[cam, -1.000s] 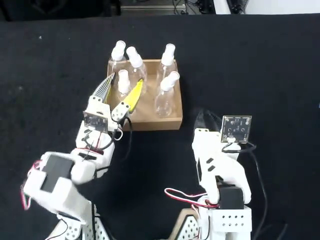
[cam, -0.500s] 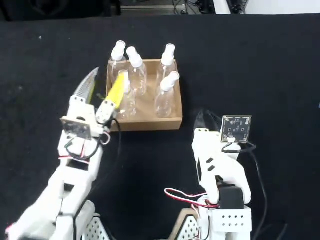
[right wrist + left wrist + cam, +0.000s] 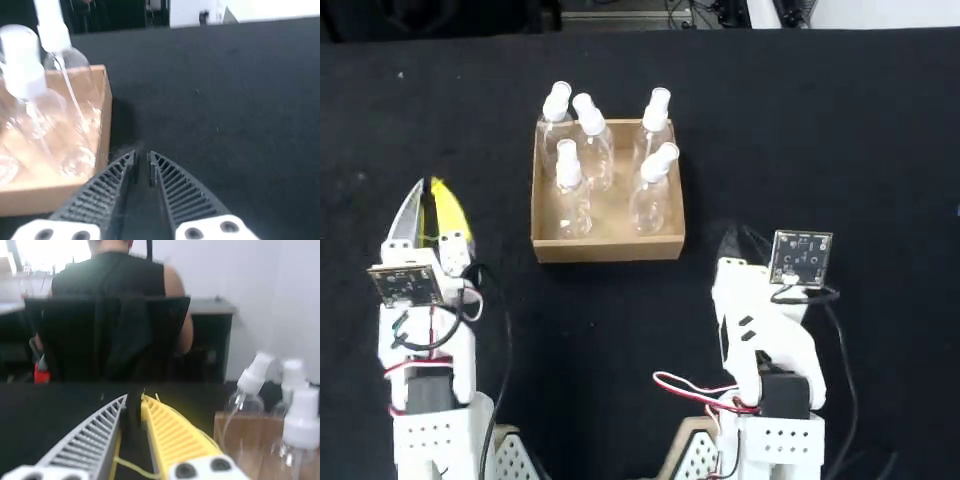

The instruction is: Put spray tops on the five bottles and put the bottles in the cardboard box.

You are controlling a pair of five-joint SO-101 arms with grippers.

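Five bottles (image 3: 570, 190), each with spray top fitted, upright inside cardboard box (image 3: 608, 246). Left gripper (image 3: 430, 187) over bench (image 3: 820, 130), well left of box; fingers closed, empty. Right gripper (image 3: 733, 236) near box's front-right corner; fingers closed, empty.

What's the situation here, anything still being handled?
Nothing is held right now. The five clear plastic bottles stand inside the brown cardboard box, each with a white spray top on. The left hand is shut over the black table to the left of the box. The right hand is shut near the box's near right corner, not touching it. The job looks done.
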